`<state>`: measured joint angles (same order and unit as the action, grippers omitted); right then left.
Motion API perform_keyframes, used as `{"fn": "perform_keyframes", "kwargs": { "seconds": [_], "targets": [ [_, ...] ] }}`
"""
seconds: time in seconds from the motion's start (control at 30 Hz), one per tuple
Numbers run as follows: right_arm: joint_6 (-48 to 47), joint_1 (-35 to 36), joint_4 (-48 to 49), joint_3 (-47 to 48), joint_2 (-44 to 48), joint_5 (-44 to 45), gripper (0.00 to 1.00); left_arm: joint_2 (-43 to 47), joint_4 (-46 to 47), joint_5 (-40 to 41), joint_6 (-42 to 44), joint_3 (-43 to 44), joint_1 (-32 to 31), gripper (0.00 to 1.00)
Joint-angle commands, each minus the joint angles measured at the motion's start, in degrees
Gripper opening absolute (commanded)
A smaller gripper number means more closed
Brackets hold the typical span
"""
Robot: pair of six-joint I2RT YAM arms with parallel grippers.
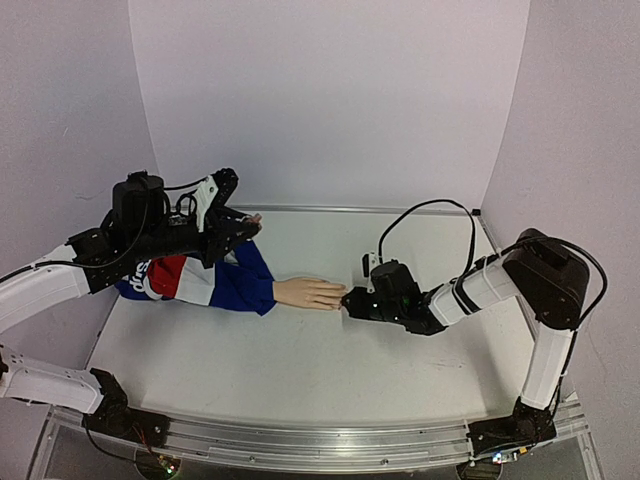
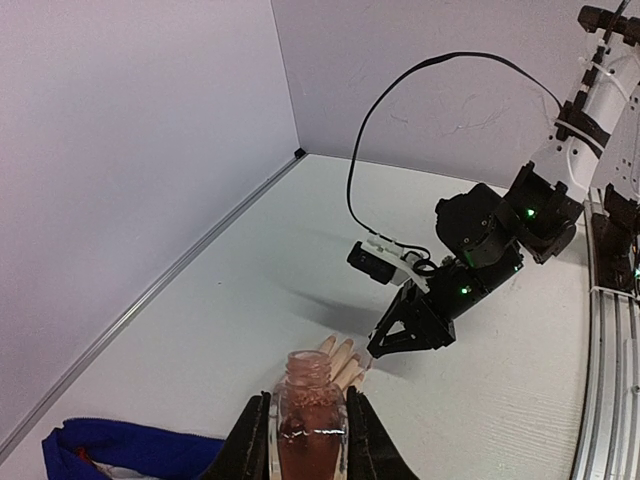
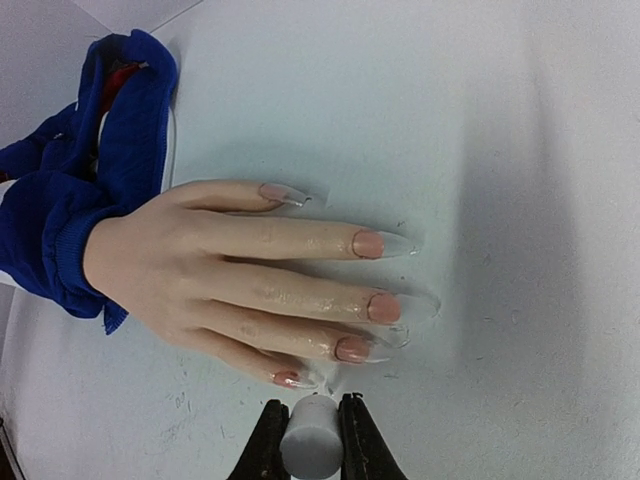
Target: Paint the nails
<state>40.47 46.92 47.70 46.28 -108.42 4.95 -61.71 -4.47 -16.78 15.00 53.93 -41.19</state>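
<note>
The pale mannequin hand (image 1: 308, 292) lies flat on the table, its blue, red and white sleeve (image 1: 205, 280) trailing left. Its nails (image 3: 384, 307) carry long clear tips with pinkish bases. My right gripper (image 3: 311, 410) is shut on a white cap (image 3: 312, 445) and hovers just beside the little finger's nail (image 3: 290, 379); any brush under the cap is hidden. From above, that right gripper (image 1: 347, 300) sits at the fingertips. My left gripper (image 2: 308, 400) is shut on an uncapped pink bottle (image 2: 310, 415), held up over the sleeve (image 2: 110, 450) behind the hand (image 2: 345, 360).
White walls close in the table at the back and both sides. A metal rail (image 1: 320, 440) runs along the near edge. The right arm's black cable (image 1: 420, 215) loops above the table behind its wrist.
</note>
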Motion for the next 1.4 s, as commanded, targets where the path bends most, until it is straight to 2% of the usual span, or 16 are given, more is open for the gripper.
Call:
{"fn": "perform_keyframes", "kwargs": {
  "seconds": [0.0, 1.37],
  "targets": [
    [-1.0, 0.18, 2.82, 0.42, 2.21, -1.84, 0.0, -0.08, 1.75, -1.06, -0.44, 1.24, 0.08, 0.0],
    [-0.13, 0.44, 1.22, 4.43, -2.41, -1.4, 0.0, 0.54, 1.66, -0.63, -0.15, 1.0, 0.14, 0.0]
  ]
}}
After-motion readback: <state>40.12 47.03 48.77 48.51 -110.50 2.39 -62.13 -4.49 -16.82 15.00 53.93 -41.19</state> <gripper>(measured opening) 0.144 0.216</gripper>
